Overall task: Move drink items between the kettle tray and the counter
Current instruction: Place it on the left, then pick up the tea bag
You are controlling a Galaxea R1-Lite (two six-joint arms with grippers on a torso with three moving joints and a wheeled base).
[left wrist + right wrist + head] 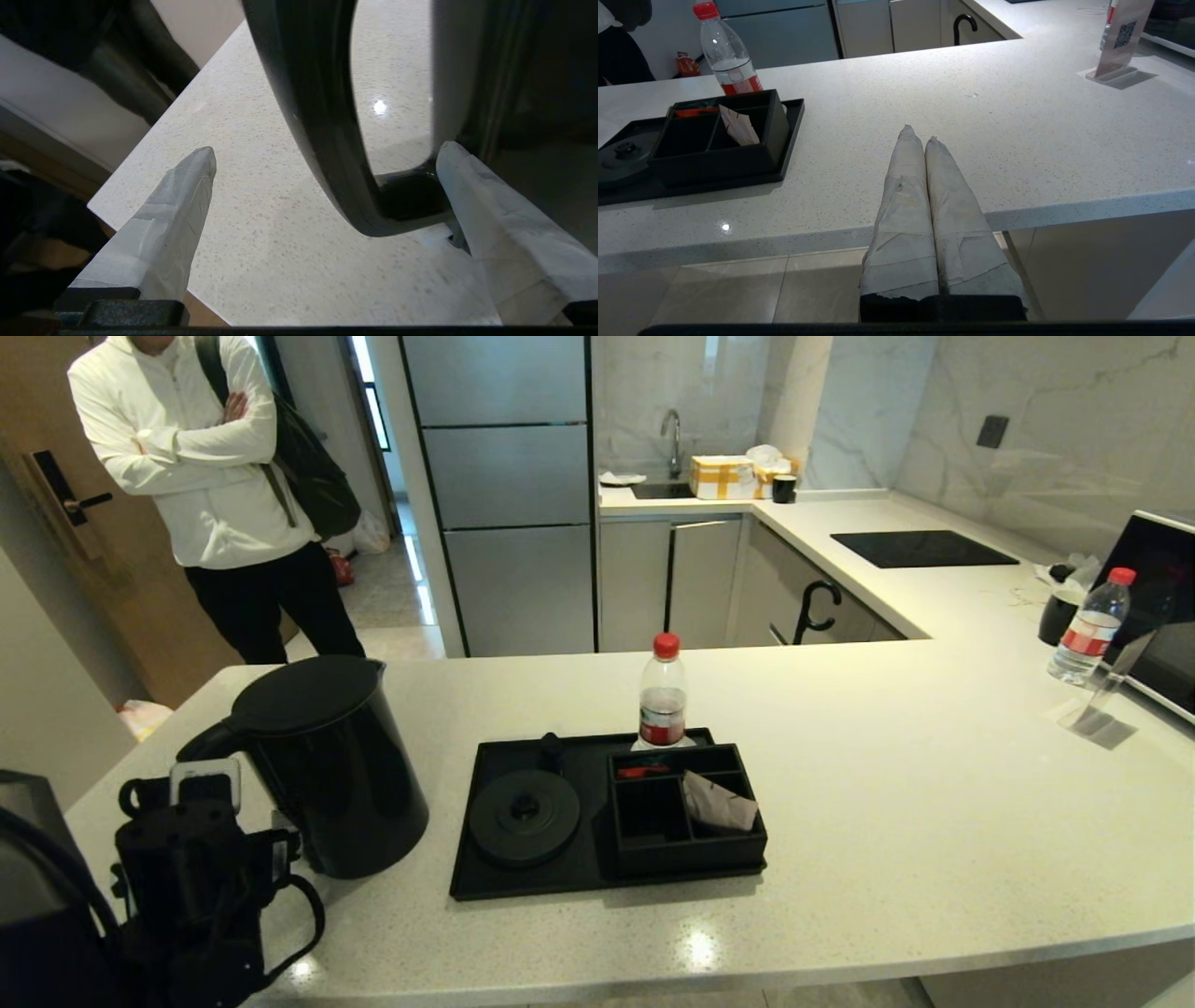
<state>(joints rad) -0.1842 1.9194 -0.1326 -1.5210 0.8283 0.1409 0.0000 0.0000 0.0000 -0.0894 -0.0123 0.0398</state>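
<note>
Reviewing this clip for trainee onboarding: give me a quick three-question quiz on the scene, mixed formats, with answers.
1. True or false: the kettle stands on the round base in the tray.
2. The sachet lies: A) on the counter B) in the organiser box C) on the base.
3. Which gripper has open fingers around the kettle's handle?

Key: 1 false, it stands on the counter; 2 B; 3 left gripper; right gripper is shut.

A red-capped bottle (663, 695) stands in front of a person (201, 457), fridge (504, 485) and hob (920, 549).

Kettle handle (322, 121) between spread jaws
</note>
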